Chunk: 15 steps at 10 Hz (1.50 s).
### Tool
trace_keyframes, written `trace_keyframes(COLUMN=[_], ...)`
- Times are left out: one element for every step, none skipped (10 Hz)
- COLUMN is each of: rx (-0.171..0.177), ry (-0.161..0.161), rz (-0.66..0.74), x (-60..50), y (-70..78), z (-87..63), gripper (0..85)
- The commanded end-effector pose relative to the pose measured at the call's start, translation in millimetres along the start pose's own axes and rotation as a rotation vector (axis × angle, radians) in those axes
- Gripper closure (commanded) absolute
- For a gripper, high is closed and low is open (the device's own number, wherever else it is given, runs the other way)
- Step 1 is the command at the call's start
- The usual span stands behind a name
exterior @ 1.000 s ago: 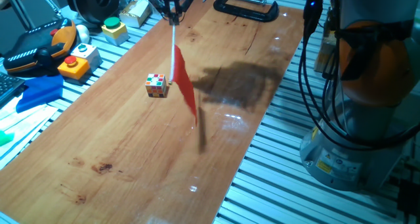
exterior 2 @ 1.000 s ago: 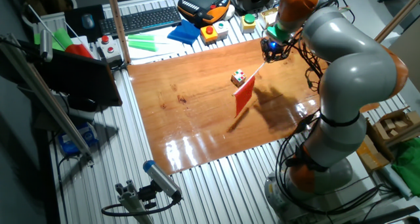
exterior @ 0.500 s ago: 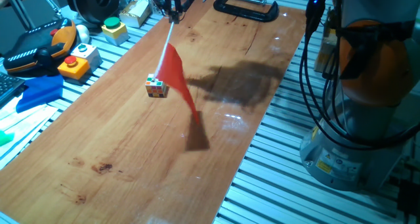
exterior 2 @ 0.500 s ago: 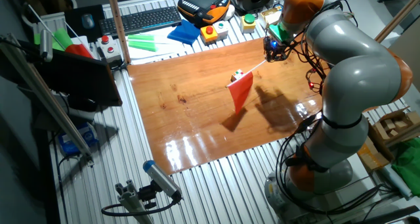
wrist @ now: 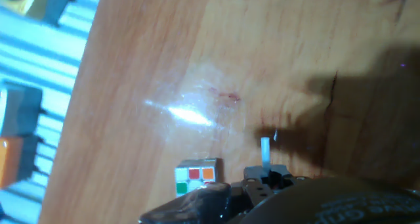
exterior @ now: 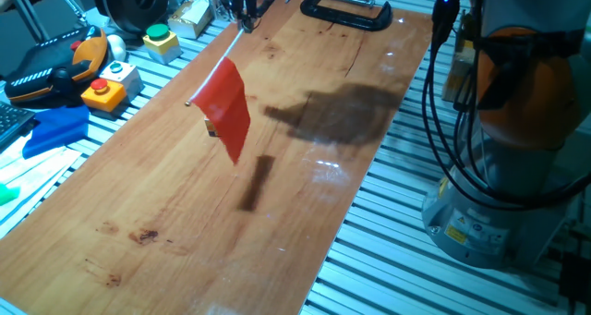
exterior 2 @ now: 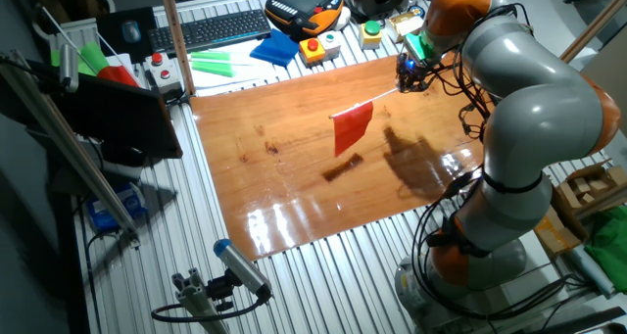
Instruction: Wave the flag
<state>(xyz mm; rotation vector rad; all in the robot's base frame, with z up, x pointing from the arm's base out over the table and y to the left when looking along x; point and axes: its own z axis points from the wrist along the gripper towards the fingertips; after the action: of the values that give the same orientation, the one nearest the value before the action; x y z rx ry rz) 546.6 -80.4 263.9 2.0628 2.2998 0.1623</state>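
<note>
Finding 1: the end effector (exterior: 245, 6) is pinching the thin white stick of the flag (exterior: 224, 108) at its upper end; the hand view shows the stick's stub (wrist: 265, 153) projecting from between the closed fingers. The red cloth hangs below and out from the end effector, clear of the wooden worktop (exterior: 166, 213), with its shadow directly beneath.

Finding 2: the puzzle cube (wrist: 195, 175) lies on the worktop just left of the fingers in the hand view; in one fixed view the cloth hides it.

Assessment: the waving step appears to be in progress. To do it well, the swing should probably pivot at the wrist with an even arc, keeping the cloth's lower corner above the worktop and the cube. Grip should stay firm, since a thin stick could rotate or slip between 2 fingers under quick reversals. The black clamp (exterior: 346, 11) beyond the end effector looks well apart from the arc.
</note>
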Motion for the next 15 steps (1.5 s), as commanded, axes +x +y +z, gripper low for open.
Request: trace_keyframes(rx=[-0.020,-0.010,-0.007,0.005,0.018,0.035,0.049,0.051,0.065,0.086,0.097,0.096,0.084,0.069,0.063], ry=[-0.084,-0.075,-0.068,-0.053,-0.028,-0.029,-0.058,-0.079,-0.083,-0.087,-0.088,-0.090,-0.089,-0.100,-0.111], rz=[0.747,0.745,0.736,0.747,0.768,0.801,0.828,0.867,0.887,0.915,0.946,0.981,1.015,1.057,1.104], x=[0.5,0.9,0.7,-0.9,-1.4,-2.9,-1.3,0.4,0.1,-1.0,-1.0,-0.4,-0.2,-0.9,-1.8], y=[-0.9,-1.7,-1.9,-1.0,-1.7,-1.3,-2.3,-3.2,-2.4,-1.9,-2.1,-1.9,-1.7,-2.2,-2.4], z=[-0.6,-1.3,-1.7,-1.4,-2.9,-3.7,-3.9,-3.4,-2.6,-2.9,-3.0,-1.9,-1.6,-3.3,-4.4], gripper=[84.3,84.3,84.3,84.3,84.3,84.3,84.3,84.3,84.3,84.3,84.3,84.3,84.3,84.3,84.3])
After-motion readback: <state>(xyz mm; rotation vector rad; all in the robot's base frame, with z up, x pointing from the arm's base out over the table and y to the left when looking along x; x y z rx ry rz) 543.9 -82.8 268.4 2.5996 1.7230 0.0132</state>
